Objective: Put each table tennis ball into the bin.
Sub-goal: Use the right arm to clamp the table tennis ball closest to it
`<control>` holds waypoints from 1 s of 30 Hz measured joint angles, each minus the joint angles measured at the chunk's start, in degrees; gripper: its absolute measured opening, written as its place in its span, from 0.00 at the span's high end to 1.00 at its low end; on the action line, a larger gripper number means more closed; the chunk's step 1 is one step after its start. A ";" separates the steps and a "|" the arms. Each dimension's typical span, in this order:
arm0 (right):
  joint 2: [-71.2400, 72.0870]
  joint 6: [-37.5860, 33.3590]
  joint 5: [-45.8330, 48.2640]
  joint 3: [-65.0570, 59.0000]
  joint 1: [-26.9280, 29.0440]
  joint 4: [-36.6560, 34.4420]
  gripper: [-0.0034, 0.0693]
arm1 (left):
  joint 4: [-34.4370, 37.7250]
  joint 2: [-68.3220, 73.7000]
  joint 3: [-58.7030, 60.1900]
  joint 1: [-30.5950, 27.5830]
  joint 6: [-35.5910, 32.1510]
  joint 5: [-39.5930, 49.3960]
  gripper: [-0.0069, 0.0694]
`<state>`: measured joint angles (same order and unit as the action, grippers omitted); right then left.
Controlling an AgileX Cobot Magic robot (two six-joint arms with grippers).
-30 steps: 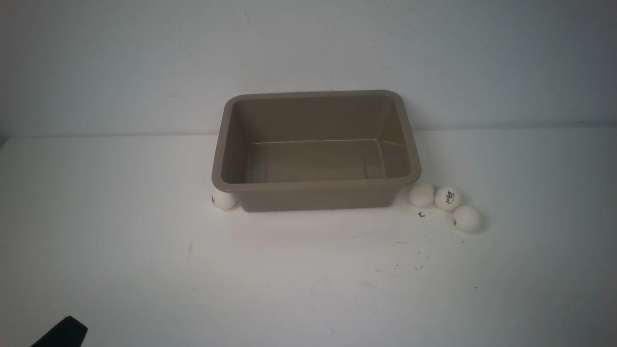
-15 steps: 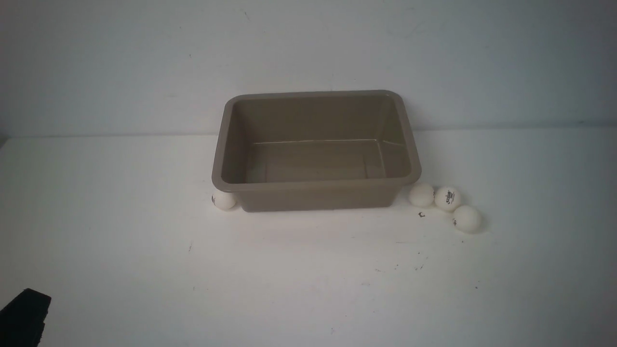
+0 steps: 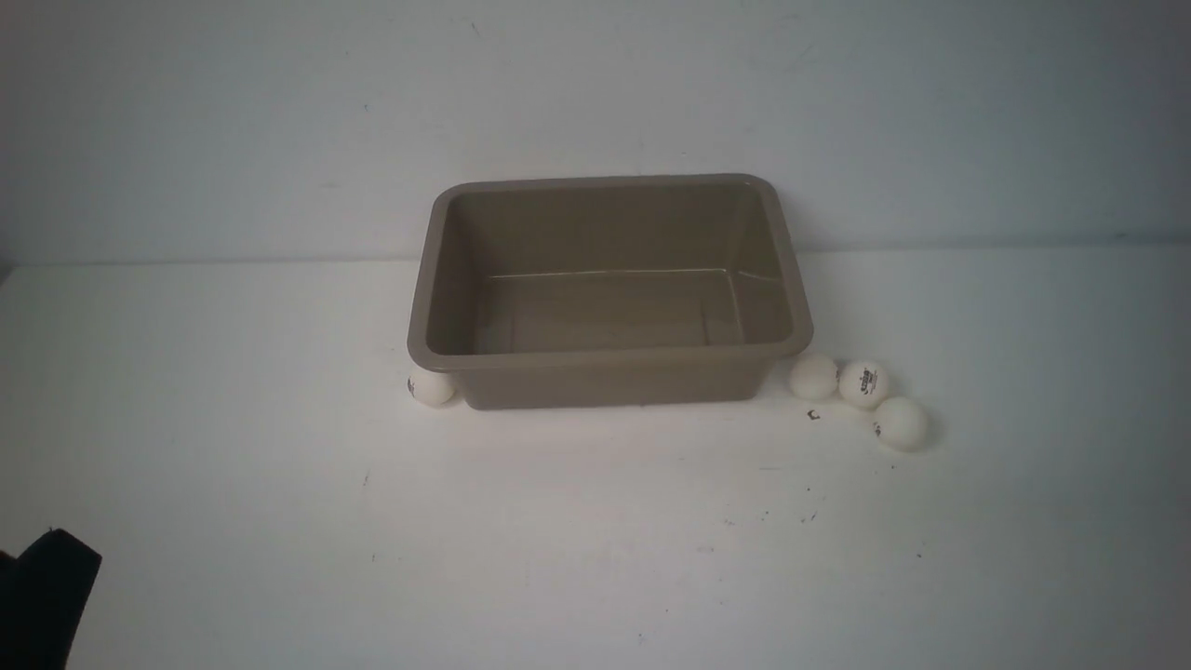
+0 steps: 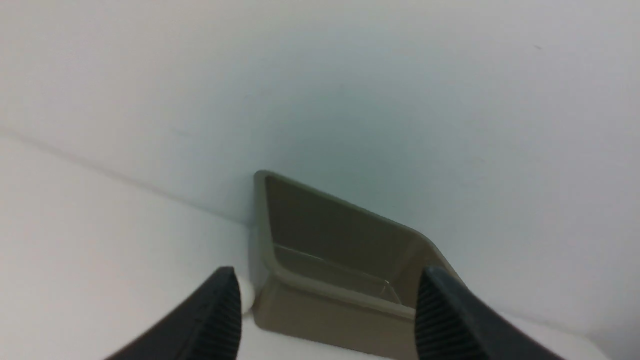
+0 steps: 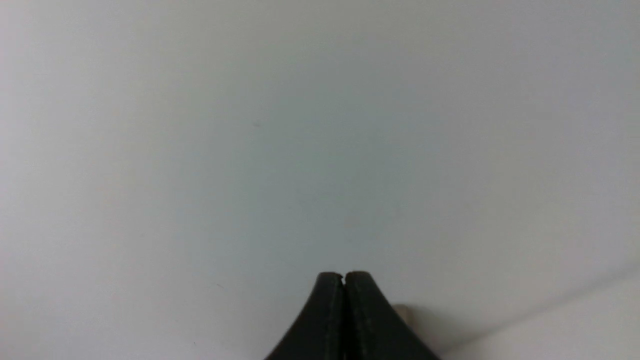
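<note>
Pre-grasp: L gripper (image 4: pixel 327 300) spread, R gripper (image 5: pixel 343 276) clenched.
Risk: white matte ball (image 3: pixel 431 388) beside taupe plastic bin (image 3: pixel 609 358) rolls if nudged.

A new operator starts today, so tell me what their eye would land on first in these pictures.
The taupe bin stands out first, in the middle of the white table near the back wall, with nothing in it. Next come three table tennis balls clustered by its front right corner, and a fourth ball tucked at its front left corner. The left gripper hangs open at the near left, aimed toward the bin.
</note>
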<state>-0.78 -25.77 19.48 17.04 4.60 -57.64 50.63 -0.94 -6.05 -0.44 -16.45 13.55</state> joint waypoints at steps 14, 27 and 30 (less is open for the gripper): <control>-47.57 -9.29 24.77 25.32 0.00 11.35 0.97 | 6.33 15.73 -12.74 -0.02 -32.52 24.40 0.35; -75.40 8.79 32.41 46.08 -12.24 42.94 0.97 | 12.41 18.71 -16.68 -0.02 -54.30 29.72 0.35; -77.07 18.56 32.25 48.74 -17.82 54.60 0.97 | 12.02 20.23 -16.68 -0.02 -54.37 29.78 0.35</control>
<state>-77.85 -7.20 51.72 65.78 -13.23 -3.05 62.65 19.29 -22.73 -0.47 -70.82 43.33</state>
